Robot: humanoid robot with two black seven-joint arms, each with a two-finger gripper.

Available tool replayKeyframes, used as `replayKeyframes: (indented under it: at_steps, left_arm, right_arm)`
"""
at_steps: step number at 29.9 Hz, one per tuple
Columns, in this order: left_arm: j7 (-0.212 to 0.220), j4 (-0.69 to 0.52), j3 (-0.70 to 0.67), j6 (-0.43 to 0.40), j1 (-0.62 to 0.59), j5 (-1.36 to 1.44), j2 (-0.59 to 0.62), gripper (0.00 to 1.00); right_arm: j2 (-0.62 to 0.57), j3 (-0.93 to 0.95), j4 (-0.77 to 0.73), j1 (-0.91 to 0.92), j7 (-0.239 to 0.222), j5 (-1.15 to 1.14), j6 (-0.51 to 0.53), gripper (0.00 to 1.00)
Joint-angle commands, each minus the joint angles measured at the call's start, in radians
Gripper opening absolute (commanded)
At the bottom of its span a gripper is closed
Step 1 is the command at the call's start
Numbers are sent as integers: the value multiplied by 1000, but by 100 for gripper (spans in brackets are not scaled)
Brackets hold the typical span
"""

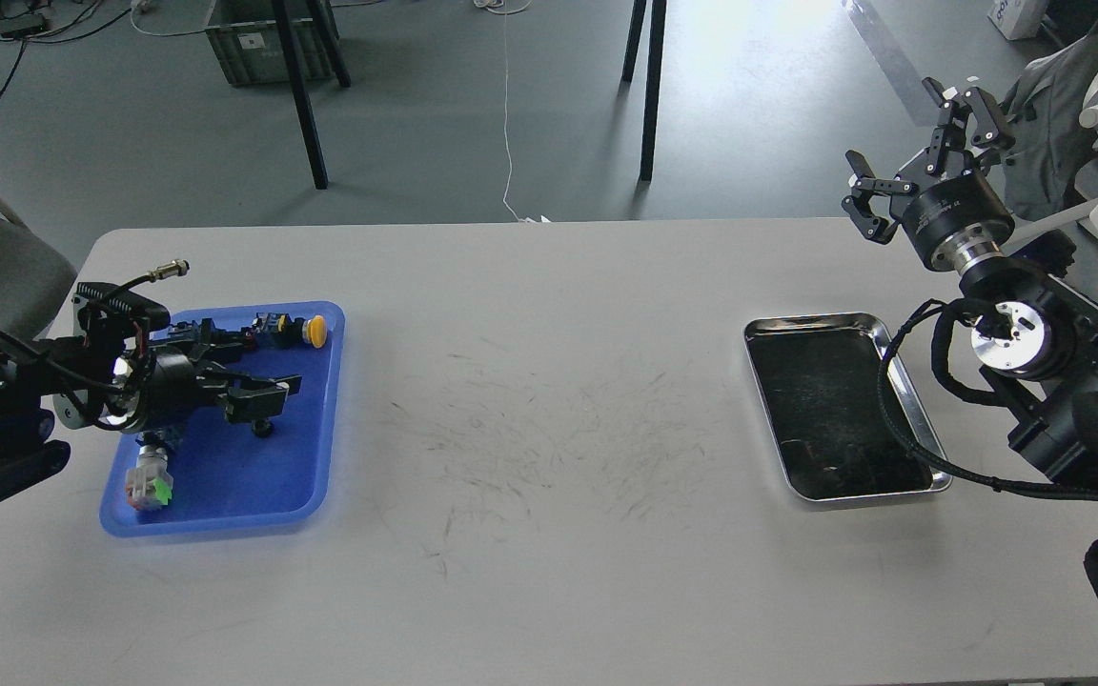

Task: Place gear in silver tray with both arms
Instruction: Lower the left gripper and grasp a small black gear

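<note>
One view is all you have, the head view, so read the layout from it. Your left gripper [258, 398] sits low over the blue tray [225, 510] at the left end of the table [549, 400], its fingers pointing right. They are spread apart over a small dark piece [264, 428] just beneath them, but dark on dark, you cannot tell whether that piece is the gear. A yellow-capped button [306, 331] lies at the far edge of that tray and a part with a green tab [151, 481] near its front-left corner, both apart from the fingers.

Your right gripper [911, 157] is raised beyond the table's far right corner, fingers spread wide and holding nothing. The silver tray [892, 333] lies on the right side of the table, long axis running away from you, bottom bare apart from reflections, just left of the right forearm.

So the gear's source is under your left arm, and the silver tray lies well apart to its right, close beside the right arm. Judging by that gap, you would carry rightward across the bare middle and likely meet the right arm there.
</note>
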Motion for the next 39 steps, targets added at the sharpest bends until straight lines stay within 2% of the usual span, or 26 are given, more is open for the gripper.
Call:
replayKeyframes:
  at_steps: [1, 13, 35, 39]
  left_arm:
    - [0, 21, -1, 14, 13, 1, -16, 92]
    - [0, 65, 5, 39, 38, 1, -56, 78]
    - [0, 70, 11, 86, 56, 1, -56, 71]
    - [0, 73, 11, 86, 59, -1, -56, 66]
  right_arm:
    - [0, -2, 0, -1, 2, -2, 1, 99]
    - [0, -3, 2, -3, 3, -2, 1, 99]
    - [0, -11, 3, -3, 5, -2, 2, 99]
    - [0, -14, 3, -3, 5, -2, 2, 99]
